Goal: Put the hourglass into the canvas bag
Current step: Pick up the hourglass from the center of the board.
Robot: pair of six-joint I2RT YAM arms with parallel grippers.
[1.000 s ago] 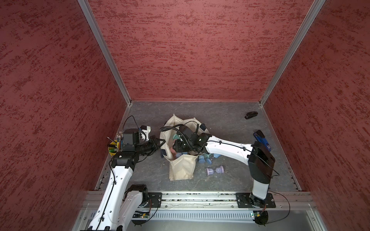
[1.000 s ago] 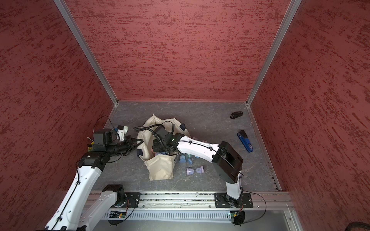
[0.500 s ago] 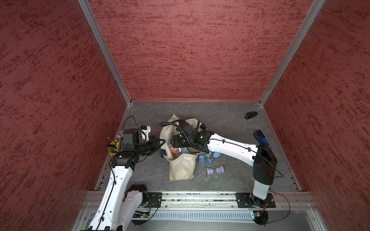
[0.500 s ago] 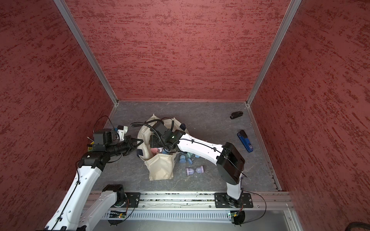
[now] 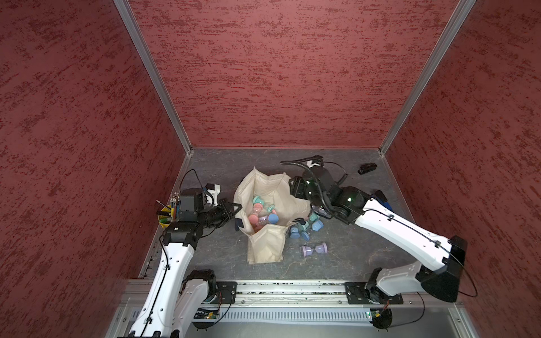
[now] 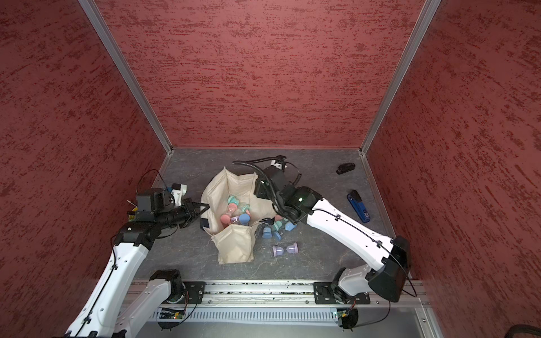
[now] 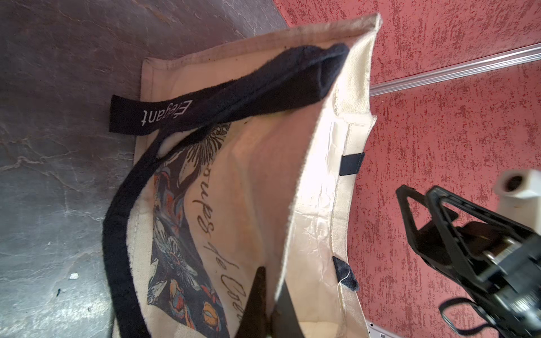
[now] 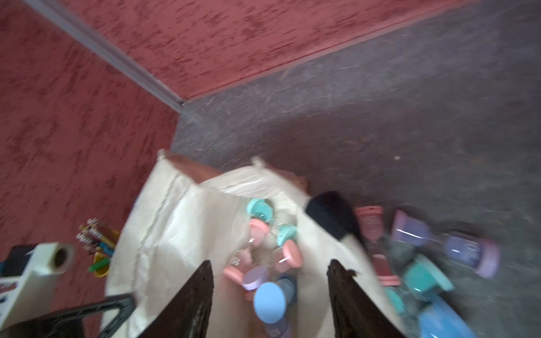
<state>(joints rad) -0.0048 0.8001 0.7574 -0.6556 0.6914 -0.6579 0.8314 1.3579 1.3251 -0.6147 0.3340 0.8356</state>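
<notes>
The cream canvas bag (image 5: 265,248) (image 6: 234,247) lies open on the grey floor, with several pastel hourglasses (image 5: 262,212) (image 6: 237,212) inside. My left gripper (image 5: 237,208) (image 7: 270,281) is shut on the bag's left rim and holds the mouth open. Above the bag's right edge, my right gripper (image 5: 297,190) (image 8: 268,263) stands open and holds nothing. A blue-capped hourglass (image 8: 269,298) lies in the bag below it. More hourglasses (image 5: 307,228) lie on the floor by the bag's right side, and a purple one (image 5: 313,249) (image 6: 285,249) lies apart.
A yellow cup of pens (image 5: 167,215) stands behind my left wrist at the left wall. A blue stapler-like thing (image 6: 359,206) and a small black thing (image 5: 367,168) lie at the right. Red walls close in three sides.
My right gripper was over the bag's mouth, opened its jaws, then drew back to the right. The left gripper has stayed on the rim.
</notes>
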